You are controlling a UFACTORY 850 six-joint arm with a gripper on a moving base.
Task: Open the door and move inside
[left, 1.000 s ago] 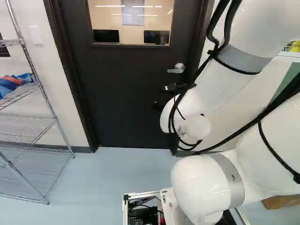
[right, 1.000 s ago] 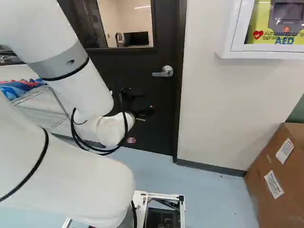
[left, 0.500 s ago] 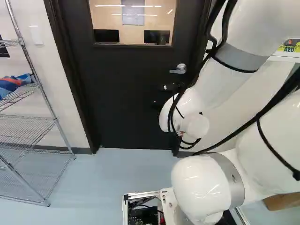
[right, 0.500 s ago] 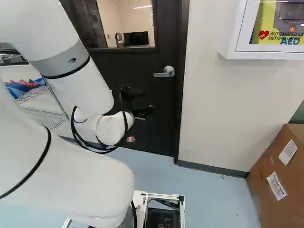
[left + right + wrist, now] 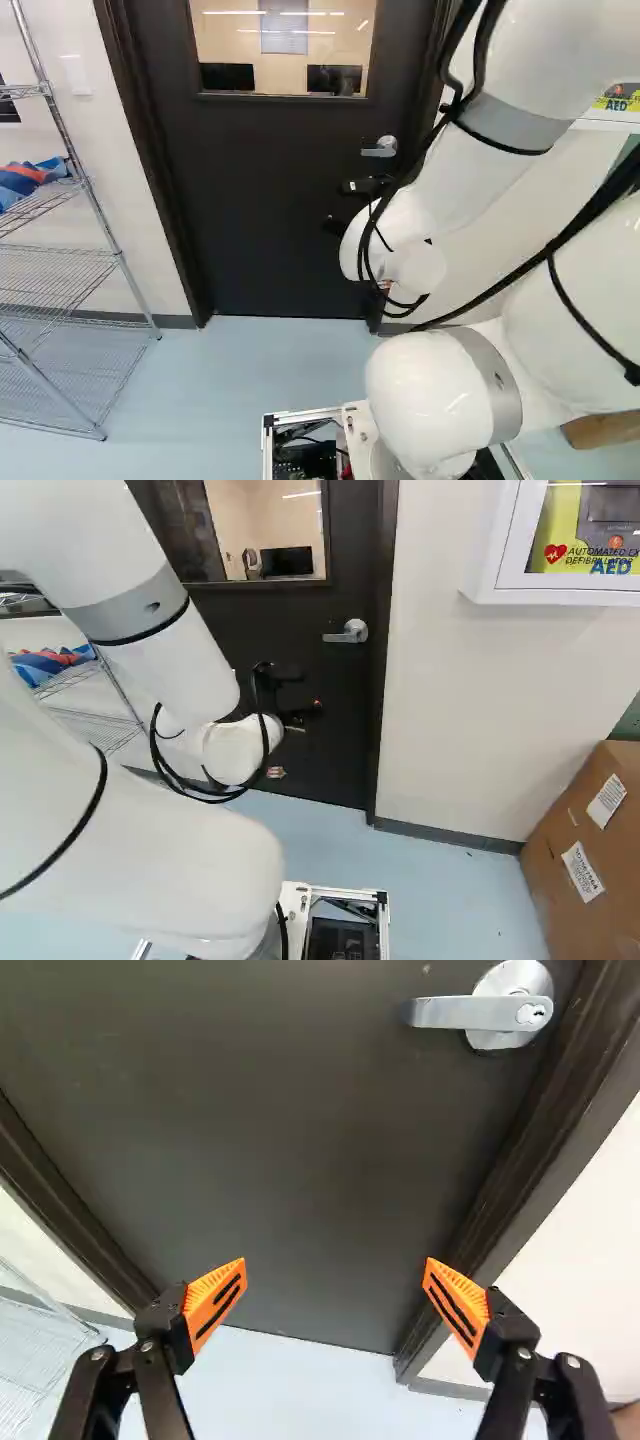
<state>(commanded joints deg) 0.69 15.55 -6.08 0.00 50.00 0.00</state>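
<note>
Door [image 5: 270,210] was observed closed in its frame [image 5: 150,160], ahead of the arm [image 5: 470,165]. Lever handle [image 5: 460,1012] was positioned higher than the gripper [image 5: 311,693], near one side of the frame. Jaws were spread wide apart.

Bright light fills the left base view, with white streaks across the window [image 5: 240,50] at upper centre.
</note>
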